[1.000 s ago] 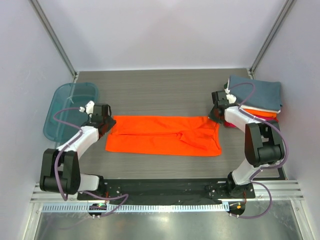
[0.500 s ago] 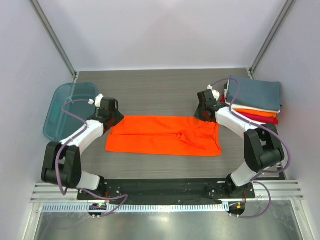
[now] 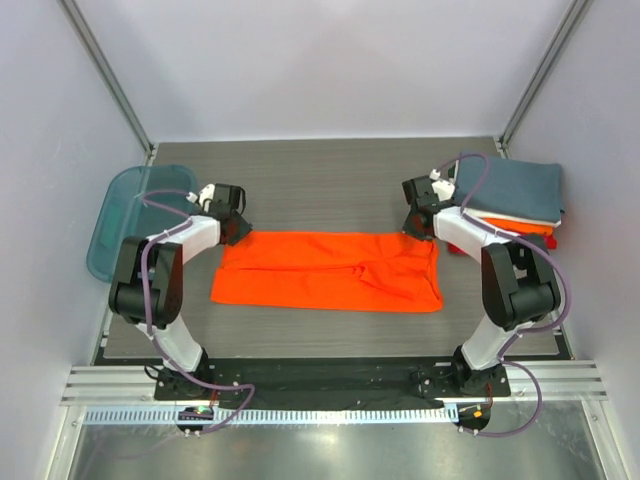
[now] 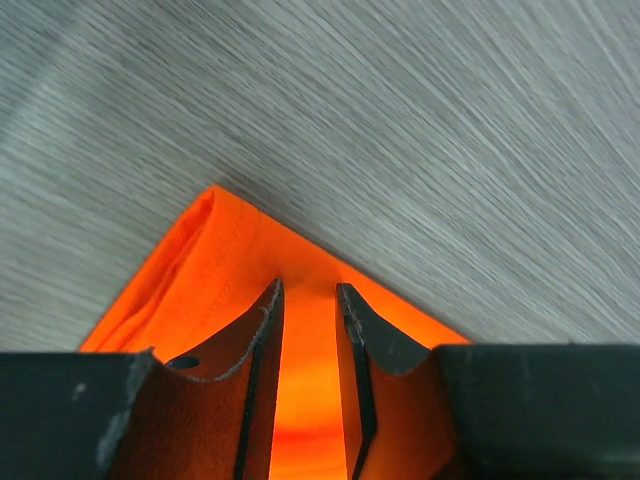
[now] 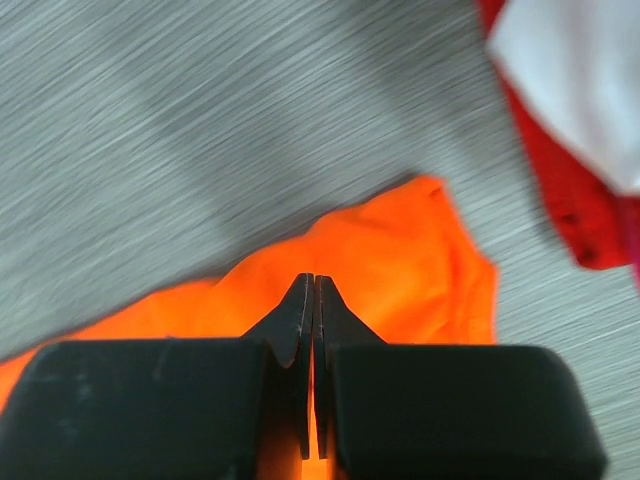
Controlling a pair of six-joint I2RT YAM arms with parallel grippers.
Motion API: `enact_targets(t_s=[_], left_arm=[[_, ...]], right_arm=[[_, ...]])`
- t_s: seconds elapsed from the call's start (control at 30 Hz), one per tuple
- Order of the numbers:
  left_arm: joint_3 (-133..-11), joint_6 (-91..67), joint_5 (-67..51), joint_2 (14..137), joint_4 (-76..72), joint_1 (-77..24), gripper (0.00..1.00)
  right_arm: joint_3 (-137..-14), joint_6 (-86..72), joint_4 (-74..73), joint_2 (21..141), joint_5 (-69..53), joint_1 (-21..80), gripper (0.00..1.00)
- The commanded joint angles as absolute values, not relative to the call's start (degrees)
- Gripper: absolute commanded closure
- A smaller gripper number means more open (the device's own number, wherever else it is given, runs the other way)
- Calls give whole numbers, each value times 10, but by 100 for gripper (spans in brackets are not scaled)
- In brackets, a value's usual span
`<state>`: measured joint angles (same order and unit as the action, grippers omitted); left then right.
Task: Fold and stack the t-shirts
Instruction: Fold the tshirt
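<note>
The bright orange t-shirt [image 3: 330, 272] lies flat as a long folded band across the table's middle. My left gripper [image 3: 237, 228] sits at its far left corner; in the left wrist view [image 4: 308, 287] the jaws stand narrowly open over the orange cloth [image 4: 220, 260]. My right gripper [image 3: 413, 222] sits at the far right corner; in the right wrist view [image 5: 313, 278] it is shut above the orange cloth [image 5: 400, 260], and I cannot tell if cloth is pinched. The folded stack at the back right has slate blue-grey [image 3: 510, 185] on top, with orange [image 3: 520, 227] and crimson [image 3: 455, 243] edges below.
A translucent teal tub [image 3: 135, 215] lies at the table's left edge. The right wrist view shows white cloth [image 5: 580, 80] and crimson cloth [image 5: 570, 210] of the stack close to the shirt's corner. Grey walls stand on three sides.
Both grippers have moved a little inward at the shirt's far corners. The shirt itself has hardly shifted.
</note>
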<state>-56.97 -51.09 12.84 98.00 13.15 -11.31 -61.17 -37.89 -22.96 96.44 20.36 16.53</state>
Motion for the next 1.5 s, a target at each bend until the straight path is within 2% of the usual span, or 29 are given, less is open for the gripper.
enact_targets(t_s=[0.0, 0.5, 0.83, 1.0, 1.2, 1.47], left_arm=[[-594, -524, 154, 1003, 150, -105, 72], [-613, -541, 208, 1057, 212, -79, 72], [-570, -541, 218, 1010, 200, -77, 73], [-529, -544, 215, 972, 185, -76, 73], [-518, -539, 224, 944, 186, -76, 73], [-518, -540, 225, 930, 190, -77, 73]], right_arm=[[-619, -389, -236, 977, 232, 138, 99], [-658, -398, -256, 1062, 220, 116, 99], [-700, -358, -266, 1046, 241, 114, 99], [-722, -349, -272, 1054, 201, 116, 99], [-712, -333, -267, 1017, 204, 140, 99], [-694, -345, -250, 1032, 136, 141, 99]])
